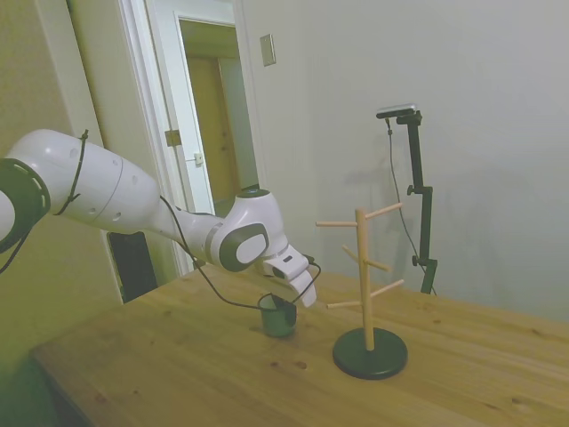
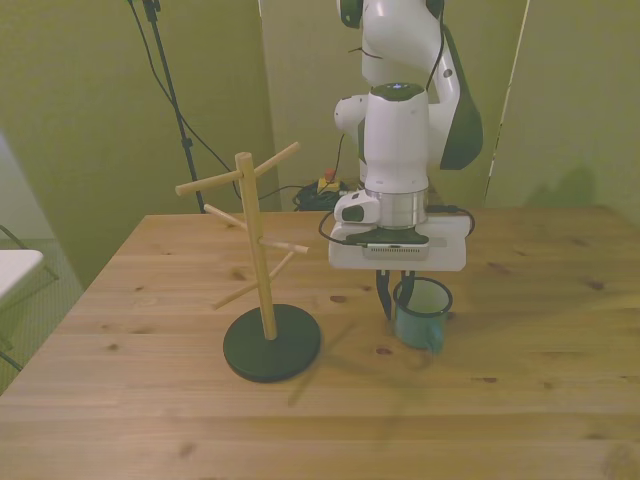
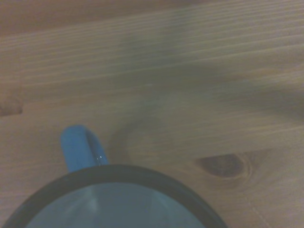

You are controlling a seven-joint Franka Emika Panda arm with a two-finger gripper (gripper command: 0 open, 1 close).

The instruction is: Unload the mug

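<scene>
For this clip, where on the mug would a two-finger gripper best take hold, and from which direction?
The mug stands upright on the table, mouth open upward. Probably best from above, pinching the thin rim wall, one finger inside and one outside. The small loop handle looks too tight to grip, so pick a stretch of rim away from it.

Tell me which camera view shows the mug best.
The front view: the whole mug shows there, standing upright on the wooden table beside the mug tree. In the side view it is small, dark and partly behind the gripper. The wrist view shows only its dark rim and blue handle.
</scene>
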